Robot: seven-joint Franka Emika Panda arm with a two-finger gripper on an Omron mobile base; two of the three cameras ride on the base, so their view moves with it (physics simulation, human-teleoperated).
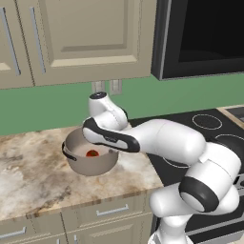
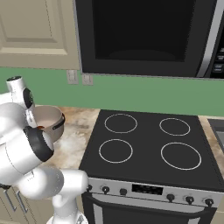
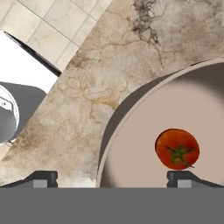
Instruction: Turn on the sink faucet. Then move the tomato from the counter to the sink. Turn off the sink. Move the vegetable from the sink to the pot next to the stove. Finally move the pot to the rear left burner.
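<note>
One tomato (image 3: 177,148) lies in the pot (image 3: 131,144), below the wide-open gripper (image 3: 111,177).

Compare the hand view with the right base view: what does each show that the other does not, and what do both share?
Hand view alone: the tomato lying whole on the floor of the pot, its green stem facing the camera, and the open claw with one tip over the counter and one over the pot.
Right base view alone: the stove with its four white rings and knobs, and the dark microwave above it.
Both: the pot standing on the marbled counter, left of the stove.
</note>
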